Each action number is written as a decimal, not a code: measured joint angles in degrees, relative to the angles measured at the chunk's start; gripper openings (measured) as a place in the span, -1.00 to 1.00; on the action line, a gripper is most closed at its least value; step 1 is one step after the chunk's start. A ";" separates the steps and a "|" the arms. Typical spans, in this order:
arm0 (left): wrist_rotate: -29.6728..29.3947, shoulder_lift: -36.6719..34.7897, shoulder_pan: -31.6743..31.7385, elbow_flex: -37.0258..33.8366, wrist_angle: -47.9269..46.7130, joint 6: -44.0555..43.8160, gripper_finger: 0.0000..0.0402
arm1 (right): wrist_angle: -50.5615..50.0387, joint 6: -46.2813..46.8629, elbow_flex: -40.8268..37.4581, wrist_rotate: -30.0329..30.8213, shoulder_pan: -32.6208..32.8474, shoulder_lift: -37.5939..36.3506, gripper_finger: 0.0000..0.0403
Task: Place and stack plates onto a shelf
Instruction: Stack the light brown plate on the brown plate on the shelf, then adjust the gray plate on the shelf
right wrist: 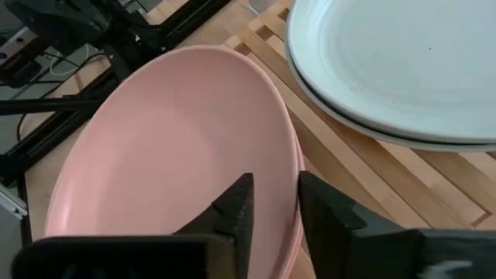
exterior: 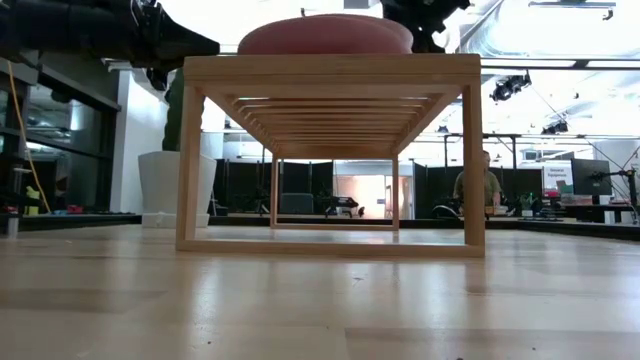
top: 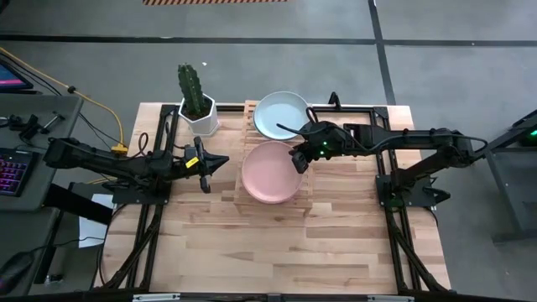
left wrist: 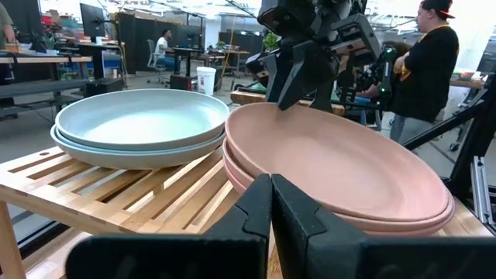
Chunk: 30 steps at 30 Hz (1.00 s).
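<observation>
Left gripper [top: 220, 160], fingers pressed together on nothing, waits beside the shelf [top: 248, 111], clear of the work. On the shelf: 1 pink stack [top: 271, 171] showing 2 plates, 1 pale blue-green stack [top: 281, 115] showing 2. Right gripper [top: 299, 162], fingers slightly parted astride the pink rim, apparently letting go.

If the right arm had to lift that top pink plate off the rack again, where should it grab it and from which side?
Probably the raised rim nearest the right gripper. The top pink plate lies tilted on another pink plate on the shelf, so only its edge offers a pinch. Come from the right arm's side, one finger above the rim and one under.
</observation>
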 joint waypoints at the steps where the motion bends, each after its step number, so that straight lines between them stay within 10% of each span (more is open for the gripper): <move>1: 0.00 0.00 0.00 0.00 0.00 -0.01 -1.00 | -0.01 -0.33 0.00 0.02 0.00 -0.13 -0.57; 11: -0.28 0.01 0.00 0.02 0.07 -0.02 -1.00 | -0.64 -5.84 0.04 0.93 0.00 -3.14 -0.41; 20: -0.35 0.02 0.00 0.04 -0.11 0.00 -1.00 | -10.41 -7.57 -0.36 20.73 -1.75 -8.09 -0.71; 30: -0.90 0.02 0.01 0.04 -0.32 0.00 -1.00 | 21.49 -19.42 -19.57 23.97 -7.81 -10.68 -0.99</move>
